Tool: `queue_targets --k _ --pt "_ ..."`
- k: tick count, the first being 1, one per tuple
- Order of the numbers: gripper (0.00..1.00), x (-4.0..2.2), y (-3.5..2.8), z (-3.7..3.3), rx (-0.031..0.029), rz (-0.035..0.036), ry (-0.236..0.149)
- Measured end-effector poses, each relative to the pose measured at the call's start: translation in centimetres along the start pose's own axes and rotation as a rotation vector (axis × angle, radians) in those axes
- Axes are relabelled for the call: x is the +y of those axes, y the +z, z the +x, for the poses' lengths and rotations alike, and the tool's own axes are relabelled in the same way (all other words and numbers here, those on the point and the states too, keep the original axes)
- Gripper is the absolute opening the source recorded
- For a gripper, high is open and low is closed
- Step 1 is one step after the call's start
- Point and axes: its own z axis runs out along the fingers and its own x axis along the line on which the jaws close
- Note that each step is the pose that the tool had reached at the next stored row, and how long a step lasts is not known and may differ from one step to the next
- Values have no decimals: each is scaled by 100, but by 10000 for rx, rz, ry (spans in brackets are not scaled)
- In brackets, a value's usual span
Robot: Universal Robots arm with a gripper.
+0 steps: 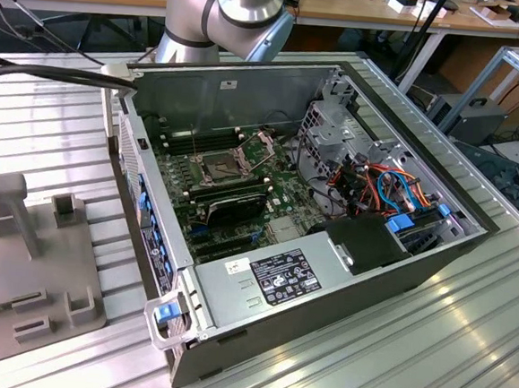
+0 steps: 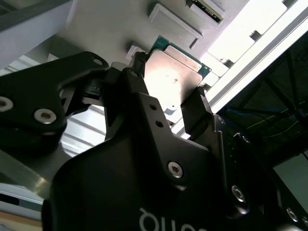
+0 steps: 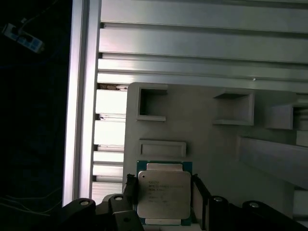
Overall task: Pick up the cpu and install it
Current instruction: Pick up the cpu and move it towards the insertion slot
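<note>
Gripper: the gripper [image 2: 169,77] has its two black fingers [image 3: 198,192] pressed in against opposite edges of the cpu [image 3: 162,197]; from here it looks clamped on it.
Cpu: a flat square chip with its metal lid up over a green board. It is held between the fingers right at the grey holder plate [image 3: 216,159], and I cannot tell whether it has lifted clear of it.
Holder plate: it lies on the slatted aluminium table [image 3: 192,29] and has shallow pockets and raised blocks. In the exterior view it is on that view's left of the open computer case [image 1: 222,92].
Socket: the square cpu socket [image 1: 218,166] on the motherboard inside the case looks uncovered and empty to me. It is well apart from the plate.
Handling: I'd judge the chip light and stiff but delicate. The lid is smooth, the board is thin, and the fine contacts underneath should not be scraped.
Where to hold: by the board's side edges, as the fingers have it, and kept level. A hard squeeze could chip a corner, and a tilt could let it slip.
</note>
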Motion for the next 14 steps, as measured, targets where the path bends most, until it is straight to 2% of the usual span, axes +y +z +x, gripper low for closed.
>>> queue_targets --k 6,14 --pt "55 3 -77 0 0 0 0" --pt "55 4 -99 0 0 0 0"
